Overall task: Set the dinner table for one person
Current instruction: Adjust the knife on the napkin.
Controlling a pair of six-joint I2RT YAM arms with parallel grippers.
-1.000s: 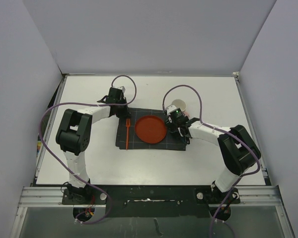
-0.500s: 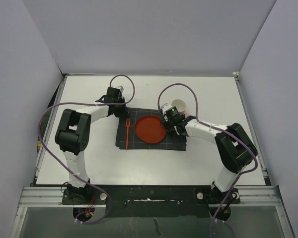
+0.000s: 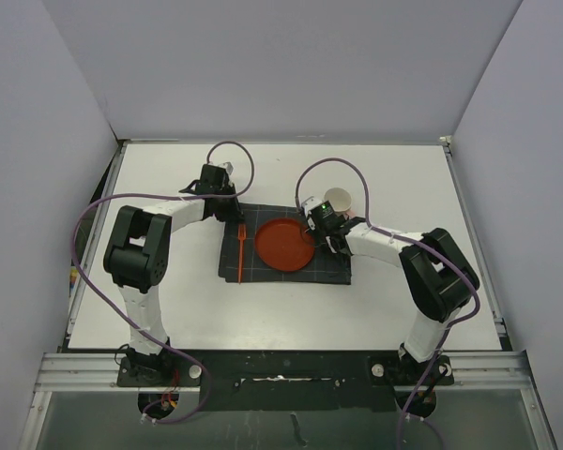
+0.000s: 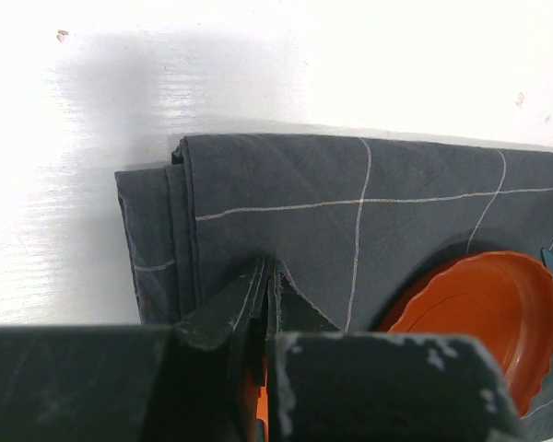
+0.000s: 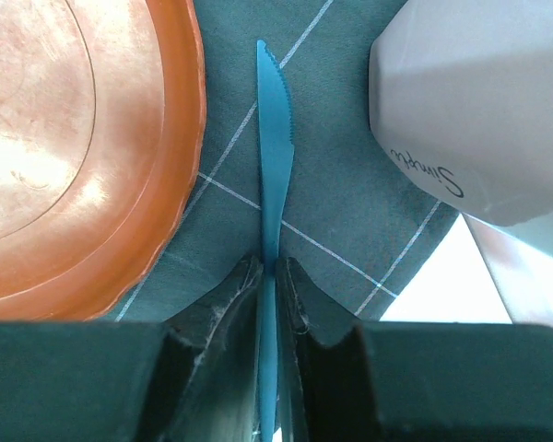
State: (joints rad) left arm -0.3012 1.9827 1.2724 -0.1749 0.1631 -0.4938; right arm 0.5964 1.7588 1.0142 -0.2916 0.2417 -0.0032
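Note:
On the white dinner table [image 3: 169,291] lies a dark grid-lined mat [image 3: 338,267] holding an orange plate [image 3: 284,245], with an orange fork [image 3: 241,251] to its left. A white cup [image 3: 338,202] stands at the mat's far right corner. My right gripper [image 5: 273,267] is shut on a blue knife [image 5: 275,138], whose blade points forward over the mat [image 5: 350,212] between the plate [image 5: 64,157] and the cup [image 5: 479,101]. My left gripper [image 4: 267,272] is shut, its tips on the mat [image 4: 286,193] near its folded far left corner. A bit of orange fork [image 4: 258,410] shows beneath it.
Metal rails run along the table's edges [image 3: 94,244]. Grey walls stand close on the left, far and right sides. Purple cables loop above both wrists. The plate [image 4: 479,313] lies just right of the left gripper.
My right gripper has slid a little left toward the plate and closed its jaws on the blue knife. The left arm, fork and plate have not moved.

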